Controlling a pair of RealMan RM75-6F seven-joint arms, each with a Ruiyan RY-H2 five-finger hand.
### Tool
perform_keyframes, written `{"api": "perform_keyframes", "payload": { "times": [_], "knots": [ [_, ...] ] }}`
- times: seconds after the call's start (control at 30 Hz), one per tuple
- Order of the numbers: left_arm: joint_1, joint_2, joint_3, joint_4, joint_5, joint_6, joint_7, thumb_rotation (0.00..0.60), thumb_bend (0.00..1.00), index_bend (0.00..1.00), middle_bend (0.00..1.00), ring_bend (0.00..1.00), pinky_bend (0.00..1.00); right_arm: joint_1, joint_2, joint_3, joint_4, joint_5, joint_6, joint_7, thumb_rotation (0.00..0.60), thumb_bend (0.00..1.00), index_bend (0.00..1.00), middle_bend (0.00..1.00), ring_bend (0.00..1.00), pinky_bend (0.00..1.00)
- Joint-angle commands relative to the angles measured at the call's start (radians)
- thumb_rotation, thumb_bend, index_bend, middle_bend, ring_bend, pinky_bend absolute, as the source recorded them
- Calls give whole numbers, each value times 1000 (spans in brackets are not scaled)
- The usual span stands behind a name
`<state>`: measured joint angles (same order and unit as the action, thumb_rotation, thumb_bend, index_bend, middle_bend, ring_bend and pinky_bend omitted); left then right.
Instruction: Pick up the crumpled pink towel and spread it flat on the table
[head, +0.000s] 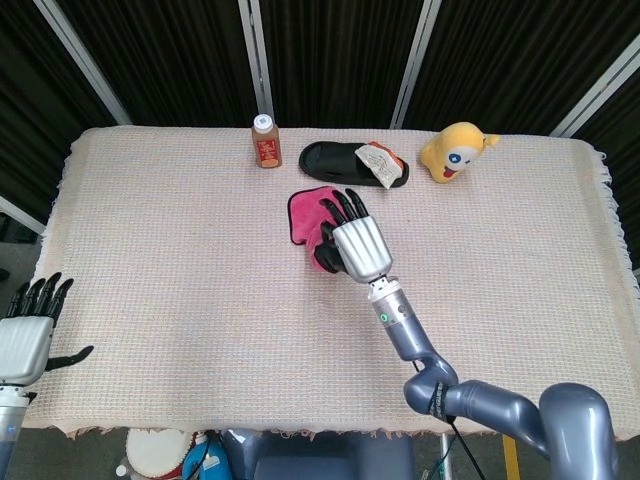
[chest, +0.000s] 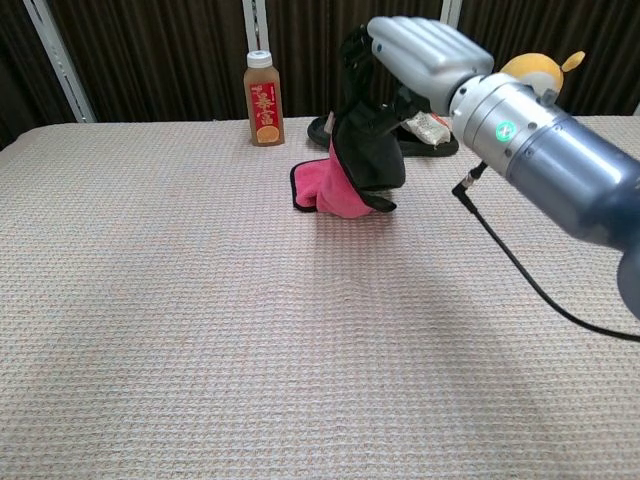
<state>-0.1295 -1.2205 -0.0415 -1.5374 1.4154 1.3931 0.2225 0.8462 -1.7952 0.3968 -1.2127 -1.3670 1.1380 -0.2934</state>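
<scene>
The pink towel (head: 304, 214) has a black backing and lies at the table's middle back. My right hand (head: 357, 246) grips one side of it and holds that side up off the table. In the chest view the right hand (chest: 422, 50) is raised, and the towel's black underside hangs from it. The pink towel's (chest: 334, 187) lower part still rests on the cloth-covered table (chest: 200, 300). My left hand (head: 26, 336) hangs off the table's front left corner, fingers apart and holding nothing.
An orange-labelled bottle (head: 265, 140) stands behind the towel to the left. A black slipper (head: 335, 161) with a packet (head: 380, 160) on it lies just behind the towel. A yellow plush toy (head: 455, 150) sits at the back right.
</scene>
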Motion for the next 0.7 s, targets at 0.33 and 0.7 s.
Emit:
{"api": "perform_keyframes", "payload": {
  "times": [0.33, 0.7],
  "knots": [
    [-41, -36, -28, -16, -58, -64, 23, 600, 0, 0, 0, 0, 0, 51, 146, 140, -214, 141, -34, -151, 600, 531, 633, 231, 123, 112],
    [-77, -51, -55, -28, -80, -93, 27, 600, 0, 0, 0, 0, 0, 148, 162, 231, -317, 294, -13, -338, 600, 557, 633, 231, 123, 111]
  ]
}}
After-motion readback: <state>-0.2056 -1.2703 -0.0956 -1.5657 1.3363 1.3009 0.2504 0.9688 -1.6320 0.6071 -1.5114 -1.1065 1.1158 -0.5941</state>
